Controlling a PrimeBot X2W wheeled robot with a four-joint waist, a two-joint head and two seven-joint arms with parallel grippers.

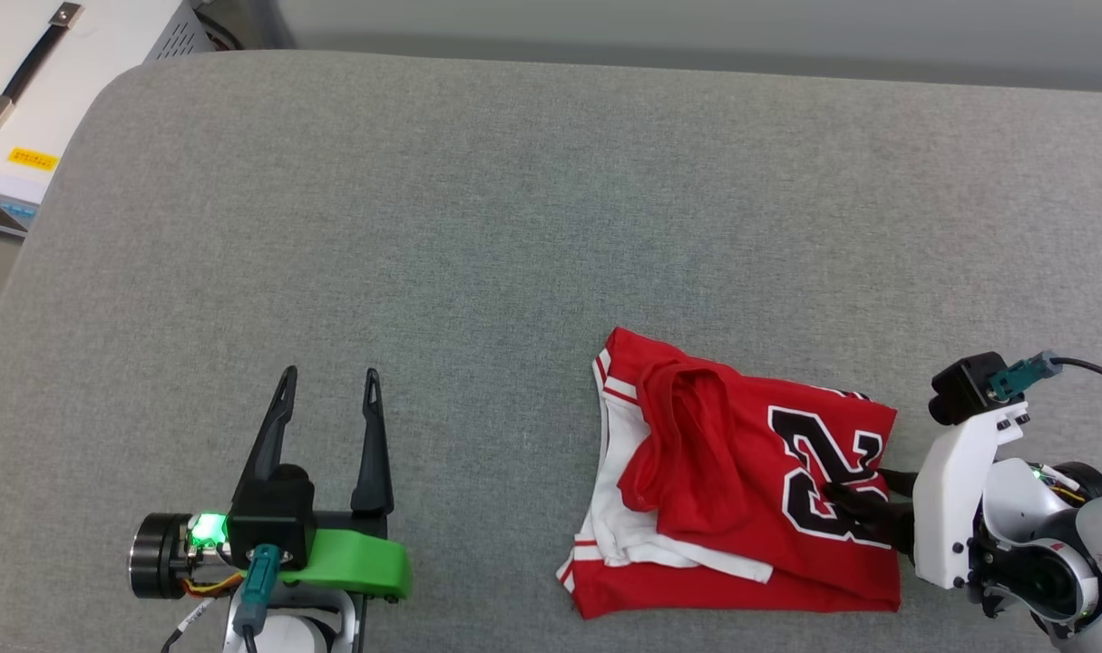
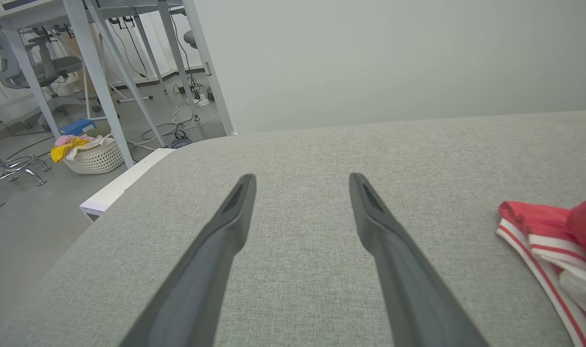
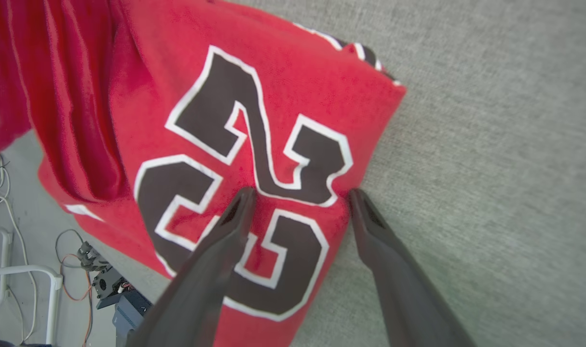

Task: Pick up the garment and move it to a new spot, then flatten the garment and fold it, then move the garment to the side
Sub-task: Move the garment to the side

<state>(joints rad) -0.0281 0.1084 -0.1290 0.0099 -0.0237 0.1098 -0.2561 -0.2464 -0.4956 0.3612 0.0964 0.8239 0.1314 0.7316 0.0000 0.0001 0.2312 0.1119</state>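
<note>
**Right gripper at the shirt's edge, left one idle**

From my console, the shirt [image 1: 741, 472] lay on the grey table [image 1: 478, 227], toward its near right part in the head view. It was folded over but rumpled. A loose red fold was bunched on top, white sleeve cloth and striped trim showed along its left side, and the dark "23" faced up on its right half.

The right gripper [image 1: 854, 485] reached in from the right, fingers pointing at the number. In the right wrist view the right gripper [image 3: 301, 191] had its fingers spread. One lay over the digits on the shirt [image 3: 273, 86], and the tip of the other sat just at the cloth's edge, with bare table beside it. I could not tell whether either finger pressed on the fabric.

The left gripper [image 1: 330, 374] sat at the lower left, well apart from the shirt, fingers also spread and nothing between them. Its own camera showed the left gripper [image 2: 302, 177] over bare table, with the shirt's striped corner [image 2: 538, 226] at the right edge. Beyond the table, a basket [image 2: 92, 154] of yellow and pink cloth stood on the floor.
</note>
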